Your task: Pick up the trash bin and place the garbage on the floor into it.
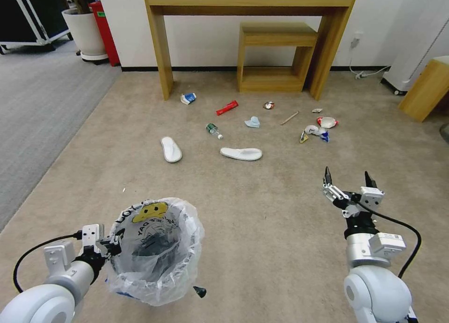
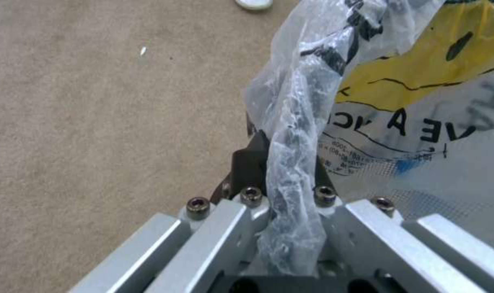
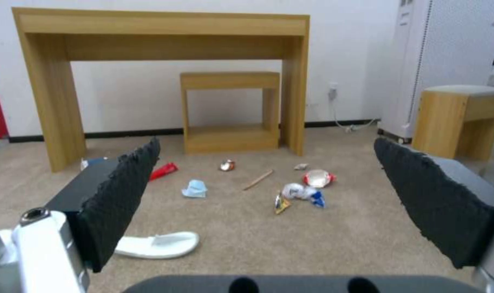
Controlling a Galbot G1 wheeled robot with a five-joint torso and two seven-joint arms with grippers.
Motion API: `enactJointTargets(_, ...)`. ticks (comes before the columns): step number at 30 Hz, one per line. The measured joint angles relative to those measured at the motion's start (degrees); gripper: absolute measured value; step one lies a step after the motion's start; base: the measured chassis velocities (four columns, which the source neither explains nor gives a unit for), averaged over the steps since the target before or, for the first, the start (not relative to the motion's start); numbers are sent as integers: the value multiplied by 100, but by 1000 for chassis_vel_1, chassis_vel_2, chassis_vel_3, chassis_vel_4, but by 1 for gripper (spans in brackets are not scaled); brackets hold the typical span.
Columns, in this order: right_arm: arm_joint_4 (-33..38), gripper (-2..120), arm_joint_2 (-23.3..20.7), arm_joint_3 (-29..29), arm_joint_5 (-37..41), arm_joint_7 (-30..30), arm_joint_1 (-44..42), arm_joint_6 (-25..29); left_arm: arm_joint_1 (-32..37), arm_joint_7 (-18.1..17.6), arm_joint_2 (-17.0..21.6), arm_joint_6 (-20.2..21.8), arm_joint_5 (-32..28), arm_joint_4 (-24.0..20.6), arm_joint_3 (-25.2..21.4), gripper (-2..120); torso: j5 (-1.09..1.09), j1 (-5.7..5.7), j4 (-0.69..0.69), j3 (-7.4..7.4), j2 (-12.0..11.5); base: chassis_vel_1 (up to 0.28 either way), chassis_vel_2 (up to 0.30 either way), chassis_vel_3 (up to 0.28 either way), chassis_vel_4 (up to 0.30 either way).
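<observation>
The trash bin (image 1: 154,248), lined with a crinkly clear bag, hangs at the lower left of the head view. My left gripper (image 1: 113,245) is shut on its rim; the left wrist view shows the bag (image 2: 295,154) pinched between the black fingers (image 2: 249,160). My right gripper (image 1: 348,179) is open over bare beige carpet at the lower right, its pads (image 3: 122,195) wide apart. Garbage lies ahead on the floor (image 1: 262,211): two white slippers (image 1: 171,149) (image 1: 241,154), a bottle (image 1: 213,130), a red wrapper (image 1: 227,108), a blue mask (image 1: 253,122), a carton (image 1: 188,98), a can (image 1: 268,105), a wooden stick (image 1: 289,118).
A wooden desk (image 1: 252,5) with a small shelf unit (image 1: 273,56) stands against the far wall. A wooden stool (image 1: 426,87) is at the right, with a cable (image 1: 367,73) by the wall. Grey carpet (image 1: 42,103), a planter (image 1: 86,33) and a red box (image 1: 105,31) are at the left.
</observation>
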Motion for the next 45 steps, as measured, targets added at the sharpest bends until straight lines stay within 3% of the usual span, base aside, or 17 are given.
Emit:
enactJointTargets(13, -15, 100, 43, -9, -22, 52, 73, -312, -168, 0, 21, -19, -44, 166, 26, 1, 0, 0, 0, 0, 0, 0, 0, 0, 0)
enactJointTargets(31, -80, 100, 72, -40, -182, -2, 94, -334, -27, -83, 107, 40, -215, 124, -25, 1, 0, 0, 1, 0, 0, 2, 2, -3, -3)
enactJointTargets(45, -34, 100, 47, -31, -179, -32, 92, -280, 93, -140, 93, 60, -239, 43, -76, 1, -2, 0, 1, 0, -1, 146, 165, -143, -153)
